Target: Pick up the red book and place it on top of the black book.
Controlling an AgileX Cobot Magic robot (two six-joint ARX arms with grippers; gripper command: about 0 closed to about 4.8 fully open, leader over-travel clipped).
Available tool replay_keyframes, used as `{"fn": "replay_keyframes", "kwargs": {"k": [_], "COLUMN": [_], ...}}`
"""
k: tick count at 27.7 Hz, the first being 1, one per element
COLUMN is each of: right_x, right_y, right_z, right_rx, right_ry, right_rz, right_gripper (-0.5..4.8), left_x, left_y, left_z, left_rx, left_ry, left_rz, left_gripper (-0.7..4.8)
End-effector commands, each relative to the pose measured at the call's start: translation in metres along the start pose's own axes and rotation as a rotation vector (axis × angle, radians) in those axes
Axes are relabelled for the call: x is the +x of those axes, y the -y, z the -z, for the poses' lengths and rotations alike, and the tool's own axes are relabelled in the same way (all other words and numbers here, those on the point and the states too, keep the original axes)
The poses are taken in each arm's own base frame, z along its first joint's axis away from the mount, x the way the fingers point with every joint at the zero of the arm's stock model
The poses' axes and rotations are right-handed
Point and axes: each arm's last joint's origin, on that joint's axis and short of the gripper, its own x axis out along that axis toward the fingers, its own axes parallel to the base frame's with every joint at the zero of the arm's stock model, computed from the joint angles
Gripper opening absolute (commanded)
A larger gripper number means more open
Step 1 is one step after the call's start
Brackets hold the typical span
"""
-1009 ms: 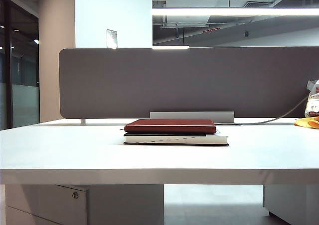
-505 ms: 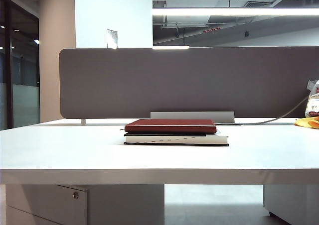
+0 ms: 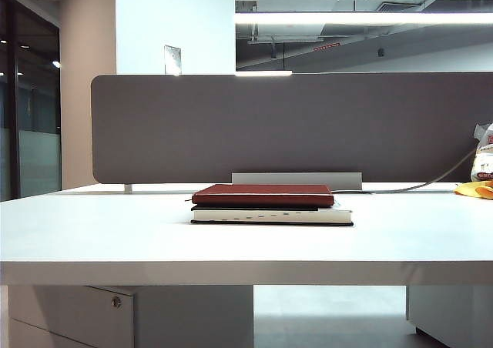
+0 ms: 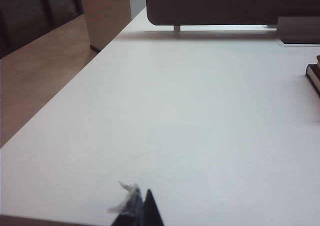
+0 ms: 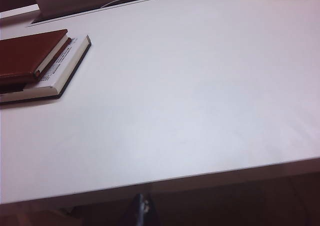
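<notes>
The left gripper shows only as a dark tip at the bottom edge of its wrist picture, its fingers pressed together and holding nothing, low over the near edge of the white table. The right gripper is likewise a dark closed tip at the bottom edge of its picture, empty, just outside the near table edge. Neither arm appears in the exterior view, so both seem drawn back toward the robot, pointing about level across the table.

Outward from them, the red book lies flat on top of the black book in the middle of the exterior picture, in front of the grey partition. In the right wrist picture the pair is at the upper left, well apart from the gripper; the left wrist picture catches only a corner at its right edge.

The task looks finished. If the red book has to be taken again, I judge it light, stiff and a little slippery on its smooth cover. The best hold is over a long edge, pinching cover and pages together, where a finger can get under it.
</notes>
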Motion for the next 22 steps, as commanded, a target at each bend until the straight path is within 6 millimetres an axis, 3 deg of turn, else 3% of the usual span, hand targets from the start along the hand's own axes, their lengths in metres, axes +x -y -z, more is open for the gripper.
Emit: {"fn": "replay_keyframes", "kwargs": {"k": [1, 22], "right_x": [-0.0006, -0.0001], "right_y": [-0.0006, -0.0028], "right_z": [-0.0026, -0.0003], "right_rx": [-0.034, -0.059], "right_ry": [0.018, -0.019], "right_rz": [-0.002, -0.088], "right_gripper": [-0.05, -0.05], "left_x": [0.0001, 0.0001], "left_y": [0.0001, 0.0001], "left_z": [-0.0011, -0.0011], "left_rx": [-0.001, -0.001], "left_ry": [0.012, 0.012], "left_rz": [0.004, 0.003], "left_gripper": [-0.05, -0.05]}}
